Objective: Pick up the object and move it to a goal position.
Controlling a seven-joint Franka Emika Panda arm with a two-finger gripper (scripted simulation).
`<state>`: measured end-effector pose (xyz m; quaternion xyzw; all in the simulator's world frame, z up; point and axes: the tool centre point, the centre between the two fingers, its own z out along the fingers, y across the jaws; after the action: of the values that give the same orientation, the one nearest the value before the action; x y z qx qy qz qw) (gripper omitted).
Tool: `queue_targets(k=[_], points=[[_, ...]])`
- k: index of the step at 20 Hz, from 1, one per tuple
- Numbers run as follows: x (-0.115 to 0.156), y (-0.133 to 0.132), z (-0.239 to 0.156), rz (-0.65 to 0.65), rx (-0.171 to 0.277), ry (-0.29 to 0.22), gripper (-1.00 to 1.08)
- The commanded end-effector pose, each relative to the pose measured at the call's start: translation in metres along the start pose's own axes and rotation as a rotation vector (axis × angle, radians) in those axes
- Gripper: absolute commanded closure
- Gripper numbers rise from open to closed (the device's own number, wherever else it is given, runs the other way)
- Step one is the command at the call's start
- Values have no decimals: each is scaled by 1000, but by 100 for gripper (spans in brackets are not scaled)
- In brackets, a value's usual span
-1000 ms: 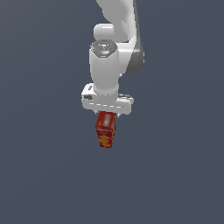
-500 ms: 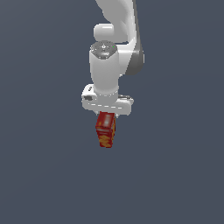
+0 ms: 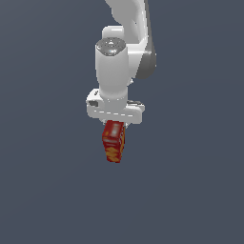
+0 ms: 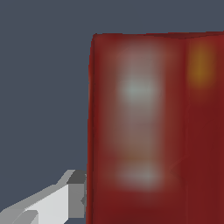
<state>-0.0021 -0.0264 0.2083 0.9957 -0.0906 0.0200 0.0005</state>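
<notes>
Hand (image 3: 114, 125) in the exterior view points straight down, closed on the top of the red cracker box (image 3: 114, 141), which hangs directly beneath it, apparently for carrying to the goal, while the wrist view shows one finger (image 4: 65, 199) touching the box's side.

cracker box (image 4: 153, 127): red, blurred, close | tool finger (image 4: 65, 199): touching its side

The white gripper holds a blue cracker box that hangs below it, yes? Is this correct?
Not quite: the cracker box is red, not blue, with orange-yellow crackers pictured on it. The exterior view shows it hanging below the white gripper, and the wrist view confirms the red colour.
</notes>
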Motion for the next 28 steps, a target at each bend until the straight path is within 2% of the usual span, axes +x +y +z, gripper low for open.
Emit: queue_targets(k=[1,7,13,19,23,28], points=[[9,4,-17,10,3,41,108],[34,19,-81,47,13,196,108],[50,43,-173,99,26,410,108],[45,66,-262,147,39,613,108],[36,77,-301,169,45,707,108],[26,86,-332,187,49,782,108]])
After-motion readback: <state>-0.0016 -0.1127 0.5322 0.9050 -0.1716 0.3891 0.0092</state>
